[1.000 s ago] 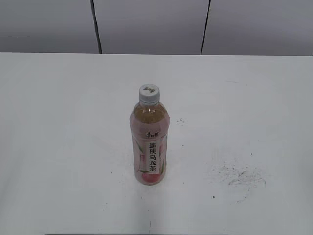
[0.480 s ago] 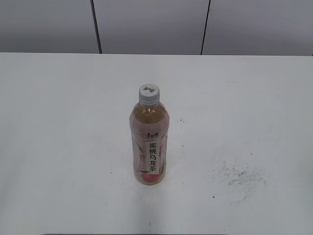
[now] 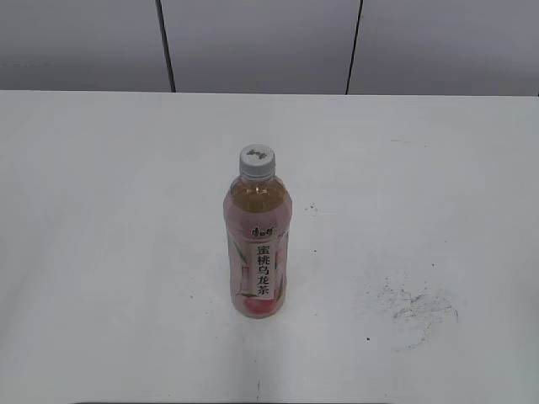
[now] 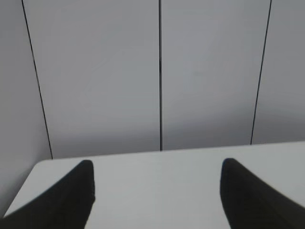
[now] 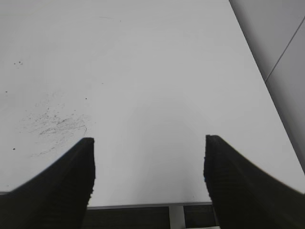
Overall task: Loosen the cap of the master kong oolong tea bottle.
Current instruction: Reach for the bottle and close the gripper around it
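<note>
So both arms sit back at the near edge. Right end effector (image 5: 148, 181) is spread wide over bare tabletop (image 5: 143, 71) with scuffs (image 5: 55, 125) to its left, so the bottle (image 3: 257, 252) is ahead-left of it. Left end effector (image 4: 157, 195) is gaping too, aimed at the wall (image 4: 157, 71). Bottle stands upright mid-tabletop, cap (image 3: 257, 160) on top. Can't tell which arm is nearer.

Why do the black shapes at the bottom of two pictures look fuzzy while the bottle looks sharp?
Exterior view: flat, even light, clear plastic tea bottle fairly sharp, little shadow. Left wrist view: the black end effector, too close, blurs. Right wrist view: its end effector is soft-edged too, the table scuffs sharper.
</note>
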Robot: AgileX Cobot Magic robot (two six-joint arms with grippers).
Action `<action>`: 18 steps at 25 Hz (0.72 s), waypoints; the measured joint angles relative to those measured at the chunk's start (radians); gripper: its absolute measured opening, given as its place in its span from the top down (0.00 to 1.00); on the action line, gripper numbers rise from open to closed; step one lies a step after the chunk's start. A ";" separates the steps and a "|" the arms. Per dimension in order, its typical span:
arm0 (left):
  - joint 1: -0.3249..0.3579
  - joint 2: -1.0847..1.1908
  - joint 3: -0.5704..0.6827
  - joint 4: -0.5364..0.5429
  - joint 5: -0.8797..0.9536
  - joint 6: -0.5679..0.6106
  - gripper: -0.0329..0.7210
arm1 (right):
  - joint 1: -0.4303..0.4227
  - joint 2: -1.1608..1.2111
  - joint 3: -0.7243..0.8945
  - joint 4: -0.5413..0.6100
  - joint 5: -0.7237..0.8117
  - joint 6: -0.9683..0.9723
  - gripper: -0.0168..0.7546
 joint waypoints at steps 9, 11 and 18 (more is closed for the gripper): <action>0.000 0.292 0.195 -0.165 -0.539 0.000 0.34 | 0.000 0.000 0.000 0.000 0.000 0.000 0.28; 0.000 0.395 0.212 -0.192 -0.687 0.000 0.35 | 0.000 0.000 0.000 0.000 0.000 0.000 0.28; -0.050 0.775 0.218 -0.188 -1.086 -0.081 0.35 | 0.000 0.000 0.000 0.000 0.000 0.000 0.28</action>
